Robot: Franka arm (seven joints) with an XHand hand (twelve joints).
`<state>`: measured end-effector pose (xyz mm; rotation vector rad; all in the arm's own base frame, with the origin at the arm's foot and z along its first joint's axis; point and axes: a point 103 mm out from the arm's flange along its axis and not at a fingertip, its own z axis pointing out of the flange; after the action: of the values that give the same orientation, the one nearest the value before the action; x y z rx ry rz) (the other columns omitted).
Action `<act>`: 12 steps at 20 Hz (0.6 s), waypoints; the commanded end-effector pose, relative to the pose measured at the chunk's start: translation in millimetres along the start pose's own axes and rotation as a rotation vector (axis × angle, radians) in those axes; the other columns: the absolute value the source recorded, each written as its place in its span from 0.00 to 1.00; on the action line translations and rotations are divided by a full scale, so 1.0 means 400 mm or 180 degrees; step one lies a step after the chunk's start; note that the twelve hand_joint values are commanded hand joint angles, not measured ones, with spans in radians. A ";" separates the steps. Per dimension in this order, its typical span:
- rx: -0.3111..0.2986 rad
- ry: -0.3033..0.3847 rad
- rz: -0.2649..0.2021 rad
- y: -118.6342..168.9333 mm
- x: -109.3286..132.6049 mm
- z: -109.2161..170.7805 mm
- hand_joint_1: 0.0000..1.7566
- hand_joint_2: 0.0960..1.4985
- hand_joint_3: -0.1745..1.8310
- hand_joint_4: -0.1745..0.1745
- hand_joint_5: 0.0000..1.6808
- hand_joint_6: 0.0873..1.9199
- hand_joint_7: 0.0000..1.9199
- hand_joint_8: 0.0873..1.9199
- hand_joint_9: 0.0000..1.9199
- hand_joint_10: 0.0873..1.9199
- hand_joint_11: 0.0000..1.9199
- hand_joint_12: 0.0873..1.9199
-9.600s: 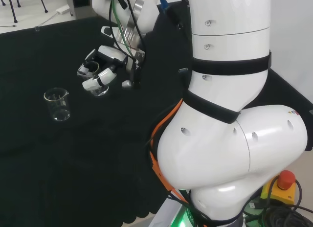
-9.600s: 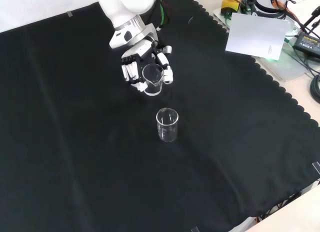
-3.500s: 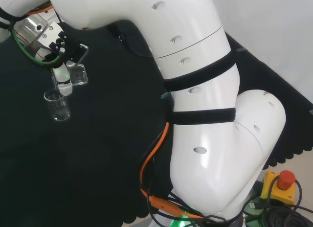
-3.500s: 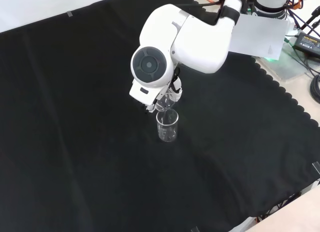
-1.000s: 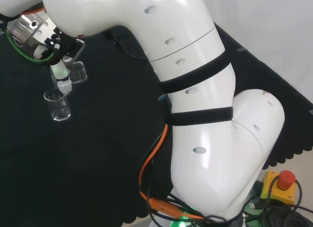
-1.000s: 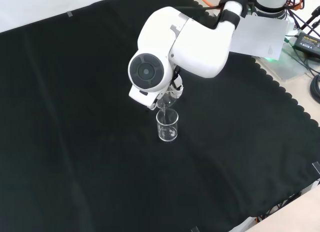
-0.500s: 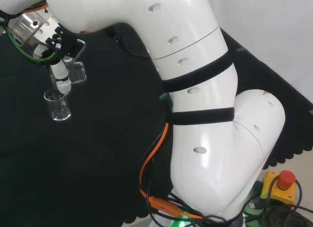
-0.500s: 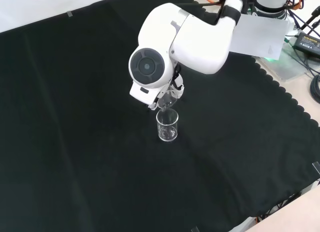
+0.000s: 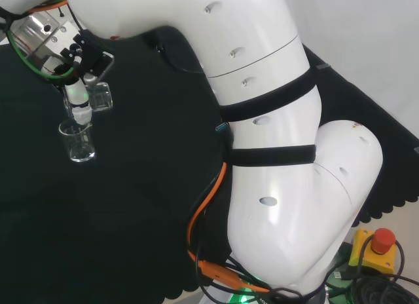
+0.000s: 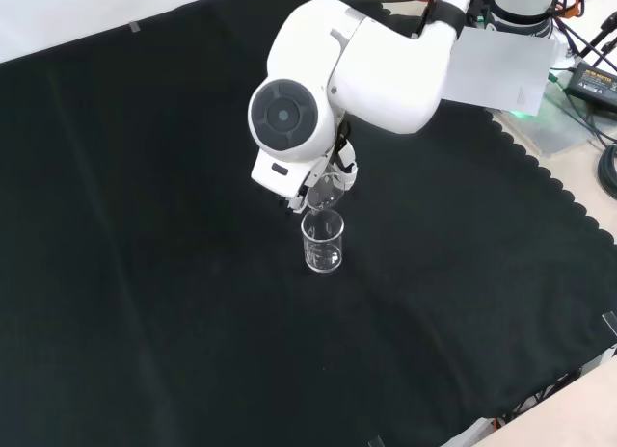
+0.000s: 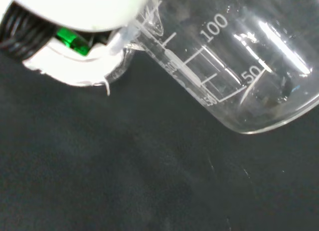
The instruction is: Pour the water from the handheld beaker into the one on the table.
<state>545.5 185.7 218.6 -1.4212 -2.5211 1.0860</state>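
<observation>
Now tipping handheld beaker (image 11: pixel 234 66), hand (image 9: pixel 77 97) curled round its wall, spout over table beaker (image 10: pixel 323 243) just below. Thin glass, light, slippery, I judge; best held mid-wall.

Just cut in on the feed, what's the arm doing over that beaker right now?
The hand holds a clear glass beaker tipped well over, its lip right above the second beaker, which stands upright on the black cloth. This is the pouring stage. In the wrist view the tilted beaker looks close to empty, though clear water is hard to make out. I cannot tell how much has collected in the standing one.
</observation>
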 end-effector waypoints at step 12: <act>-0.0656 0.0777 -0.0196 -0.022 -0.076 0.036 0.66 0.35 0.44 1.00 0.80 0.26 0.94 0.00 0.86 0.02 0.63 0.40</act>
<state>549.0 167.3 219.3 -1.4032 -2.5217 0.8218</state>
